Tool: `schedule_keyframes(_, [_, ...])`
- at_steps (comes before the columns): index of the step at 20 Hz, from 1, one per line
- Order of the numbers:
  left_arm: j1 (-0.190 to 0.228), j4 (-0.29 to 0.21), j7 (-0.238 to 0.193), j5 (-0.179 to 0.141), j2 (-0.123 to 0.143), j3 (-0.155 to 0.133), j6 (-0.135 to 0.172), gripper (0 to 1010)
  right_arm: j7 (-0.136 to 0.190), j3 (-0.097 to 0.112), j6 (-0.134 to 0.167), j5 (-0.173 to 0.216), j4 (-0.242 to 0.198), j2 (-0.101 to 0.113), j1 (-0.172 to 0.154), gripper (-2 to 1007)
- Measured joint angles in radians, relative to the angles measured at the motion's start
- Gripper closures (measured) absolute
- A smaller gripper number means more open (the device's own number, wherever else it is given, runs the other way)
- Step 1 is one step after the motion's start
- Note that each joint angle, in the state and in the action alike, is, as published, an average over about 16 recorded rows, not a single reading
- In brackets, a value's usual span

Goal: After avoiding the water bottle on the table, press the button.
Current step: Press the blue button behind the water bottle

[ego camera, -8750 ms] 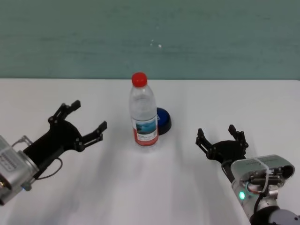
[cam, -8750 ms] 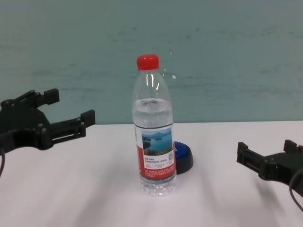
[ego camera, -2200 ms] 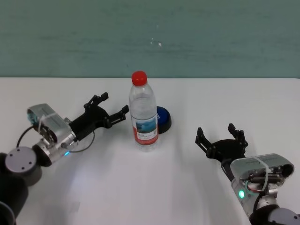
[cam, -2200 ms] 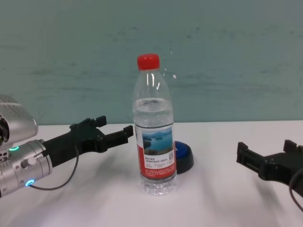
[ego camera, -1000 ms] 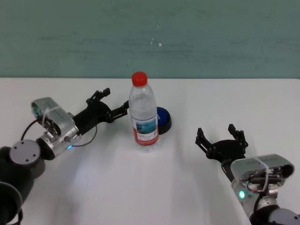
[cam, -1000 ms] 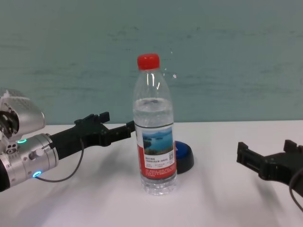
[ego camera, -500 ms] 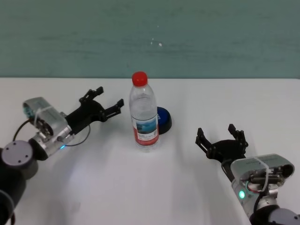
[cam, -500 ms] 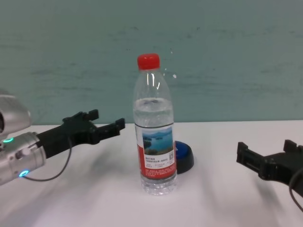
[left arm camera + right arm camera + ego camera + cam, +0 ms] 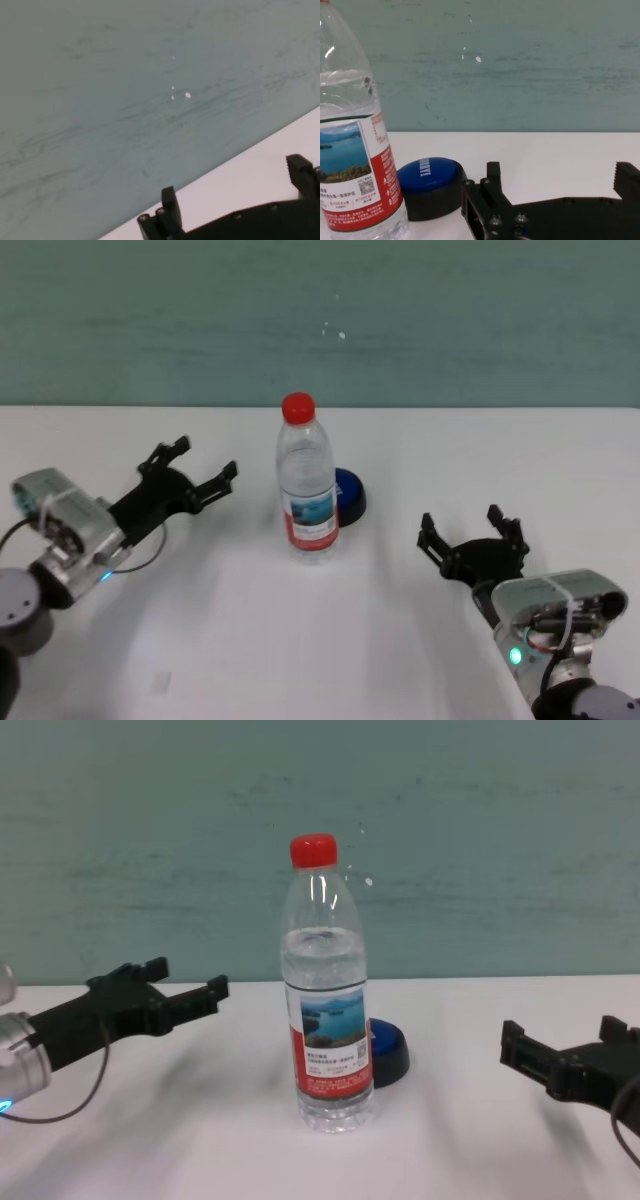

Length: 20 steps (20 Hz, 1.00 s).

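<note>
The water bottle (image 9: 306, 485) stands upright mid-table, clear with a red cap and a red-and-white label; it also shows in the chest view (image 9: 326, 990) and the right wrist view (image 9: 355, 145). The blue button (image 9: 350, 494) on its black base sits just behind and right of the bottle, part hidden by it (image 9: 388, 1051) (image 9: 429, 184). My left gripper (image 9: 193, 469) is open and empty, left of the bottle with a clear gap (image 9: 185, 982). My right gripper (image 9: 470, 532) is open and empty at the right front, apart from both (image 9: 565, 1055).
The white table (image 9: 330, 640) runs wide, with a teal wall (image 9: 320, 320) behind its far edge. The left wrist view shows only the wall and the table's far edge (image 9: 240, 175).
My left gripper, which had reached close to the bottle's left side, has drawn back to the left, away from it. The bottle, the button and my right arm have not moved.
</note>
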Motion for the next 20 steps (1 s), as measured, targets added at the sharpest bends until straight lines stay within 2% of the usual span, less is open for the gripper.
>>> schedule_keyframes(6, [0.136,-0.217,0.056,-0.006,0.049,-0.008,0.089,10,0.0,0.0,0.0,0.0,0.0,0.0,0.0,1])
schedule_keyframes(11, [0.236,-0.369,0.089,-0.008,0.085,-0.013,0.148,10,0.0,0.0,0.0,0.0,0.0,0.0,0.0,1])
schedule_keyframes(16, [0.326,-0.493,0.112,-0.012,0.117,-0.019,0.189,10,0.0,0.0,0.0,0.0,0.0,0.0,0.0,1])
schedule_keyframes(20, [0.392,-0.571,0.129,-0.018,0.136,-0.029,0.211,10,0.0,0.0,0.0,0.0,0.0,0.0,0.0,1])
